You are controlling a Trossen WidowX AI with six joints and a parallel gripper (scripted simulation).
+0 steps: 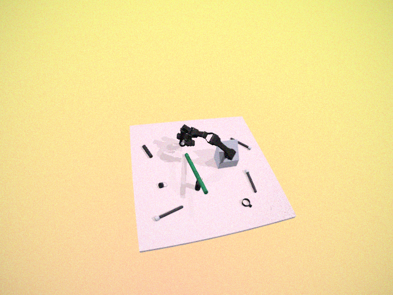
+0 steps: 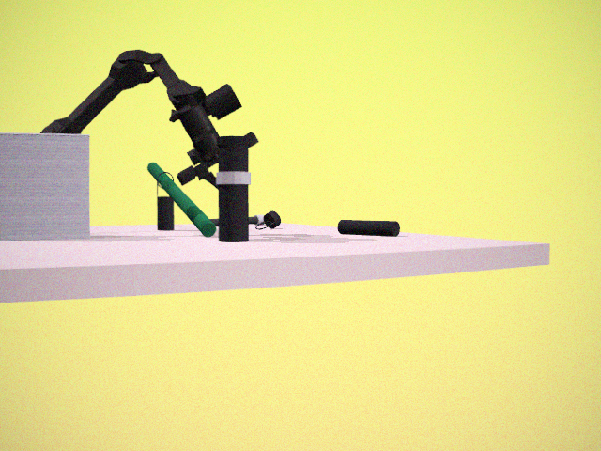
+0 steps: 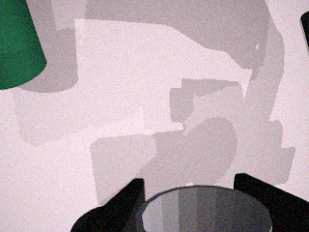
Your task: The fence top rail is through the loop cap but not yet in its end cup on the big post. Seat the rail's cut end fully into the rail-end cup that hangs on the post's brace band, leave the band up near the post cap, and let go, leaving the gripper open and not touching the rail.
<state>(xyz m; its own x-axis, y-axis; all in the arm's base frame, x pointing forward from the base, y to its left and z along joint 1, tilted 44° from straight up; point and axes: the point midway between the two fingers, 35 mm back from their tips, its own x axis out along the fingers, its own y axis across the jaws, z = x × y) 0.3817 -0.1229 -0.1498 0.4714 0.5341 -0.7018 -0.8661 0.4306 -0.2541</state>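
One arm reaches from the grey block (image 2: pixel 43 186) at the left of the exterior view, down to the big post (image 2: pixel 233 209) near the centre of the frame. Its gripper (image 2: pixel 206 170) sits against the left side of that post, level with the pale brace band (image 2: pixel 233 178). The band sits on the upper part of the post, below the dark top. In the wrist view the two black fingers stand either side of the grey rail-end cup (image 3: pixel 205 228) at the bottom centre of the frame. The gripper is clamped on this cup, and the cup's open mouth shows nothing inside it. The green rail (image 2: pixel 181 199) leans diagonally left of the big post. Its upper end passes the thin loop cap (image 2: pixel 165 176) on the small post (image 2: pixel 165 213), and its lower end rests on the table (image 2: pixel 291 262) just beside the big post's base. One rail end (image 3: pixel 15 26) shows at the upper left of the wrist view, well apart from the cup. In the top view the rail (image 1: pixel 196 173) lies below the gripper (image 1: pixel 185 142) near the frame's centre. A loose black cylinder (image 2: pixel 368 227) lies to the right of the big post.
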